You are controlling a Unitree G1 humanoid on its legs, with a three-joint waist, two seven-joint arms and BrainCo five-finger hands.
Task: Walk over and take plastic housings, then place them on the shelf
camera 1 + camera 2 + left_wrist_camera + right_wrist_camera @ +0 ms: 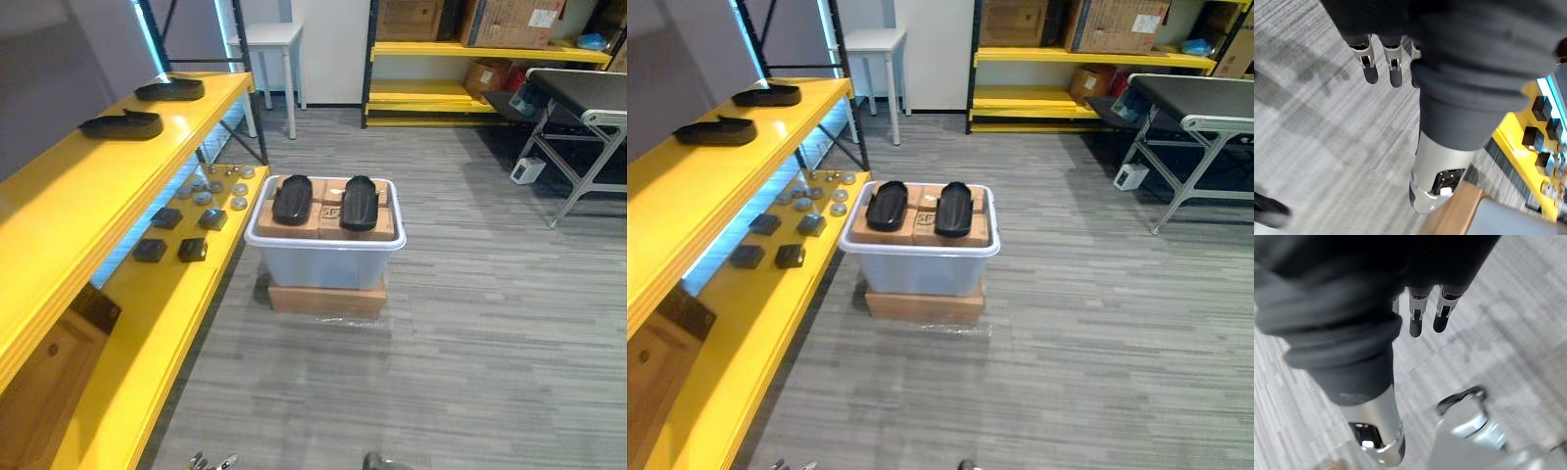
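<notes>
Well on the near side of the tub, hanging over the striped grey floor: left hand, fingers straight and slack, pointing down, holding nothing. Likewise the right hand, also short of the tub: fingers loose and extended, nothing between them. Ahead, the pale grey tub itself, standing on a flat carton on the floor. Inside the tub, brown boxes packed up to the rim, and lying on top of them two black plastic housings, side by side with a small gap, long axes pointing away: left housing toward the tub's left side, right housing toward its right. Just left of the tub, the lower yellow shelf, carrying small dark blocks and, a little beyond them, a cluster of round metal discs. Above that and further left of the tub, the upper yellow shelf, with two more housings resting on it, apart from each other: nearer housing and farther housing. Beyond the tub, a small white desk by the wall. Far behind the tub, a yellow rack stacked with cartons; right of the tub and well away, a grey folding desk on metal legs.
</notes>
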